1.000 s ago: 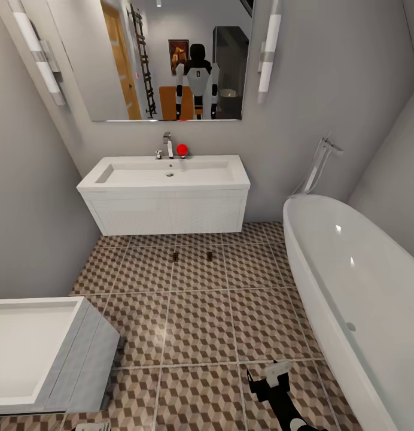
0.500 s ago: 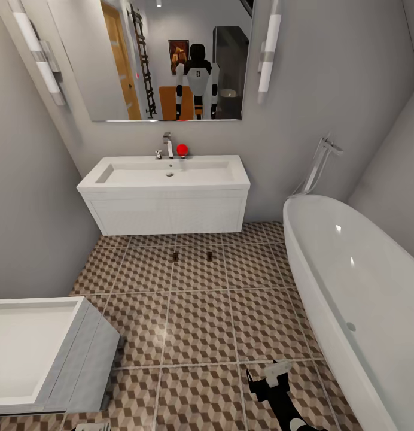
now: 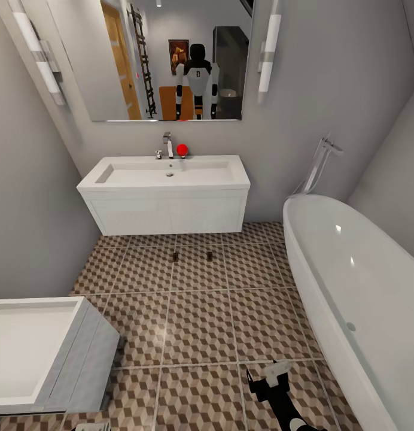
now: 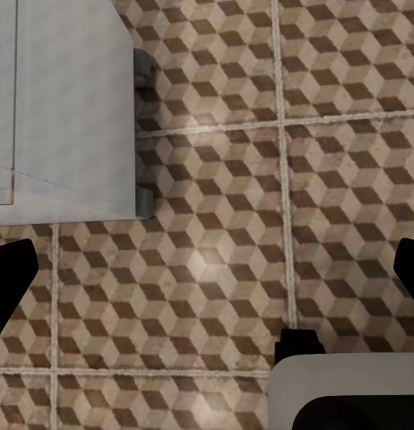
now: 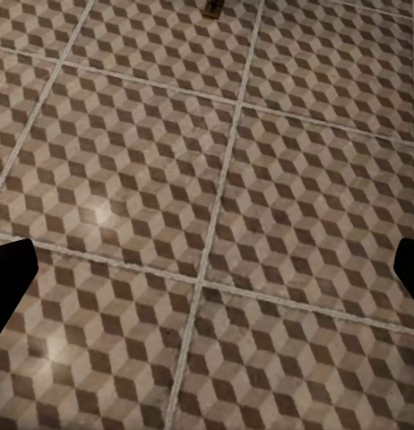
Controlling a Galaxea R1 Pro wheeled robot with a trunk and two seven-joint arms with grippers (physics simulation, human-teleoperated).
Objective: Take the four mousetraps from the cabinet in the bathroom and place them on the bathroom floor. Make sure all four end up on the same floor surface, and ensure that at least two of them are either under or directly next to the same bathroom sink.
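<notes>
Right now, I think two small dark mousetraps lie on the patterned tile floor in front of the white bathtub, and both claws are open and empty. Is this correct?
Not quite. The two small dark mousetraps lie on the cube-patterned tile floor in front of the white wall-hung sink vanity, not the white oval bathtub; the head view shows it. The left claw and right claw are indeed open and empty.
</notes>
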